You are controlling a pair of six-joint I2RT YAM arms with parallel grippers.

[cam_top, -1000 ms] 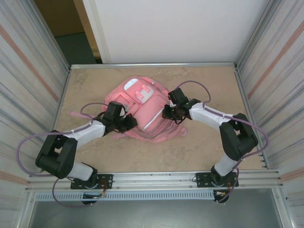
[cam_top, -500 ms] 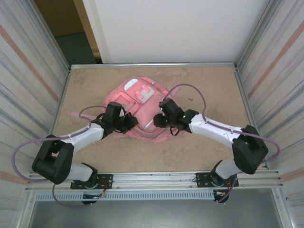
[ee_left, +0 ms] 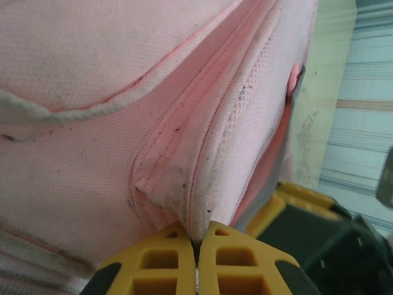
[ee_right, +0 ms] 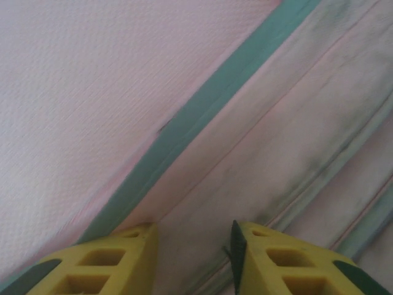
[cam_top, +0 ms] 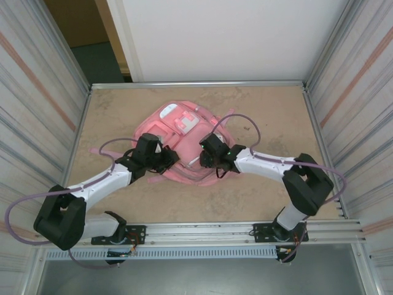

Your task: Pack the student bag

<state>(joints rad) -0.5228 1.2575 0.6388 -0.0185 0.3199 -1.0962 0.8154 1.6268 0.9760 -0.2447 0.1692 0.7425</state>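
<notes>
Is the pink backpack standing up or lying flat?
Lying flat: the backpack rests on the table, front pockets facing up.

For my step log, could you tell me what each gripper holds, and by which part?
The left gripper pinches the student bag by a piped seam ridge of its fabric. The right gripper stands open over the bag, holding nothing.

Beige mottled table (cam_top: 270, 110) spread wide across the floor of the cell; striped side walls (cam_top: 37, 92) closing in left and right; white panel (cam_top: 227, 37) upright at the back; dark doorway (cam_top: 98, 61) top-left; silver rail (cam_top: 202, 228) along the near edge.
</notes>
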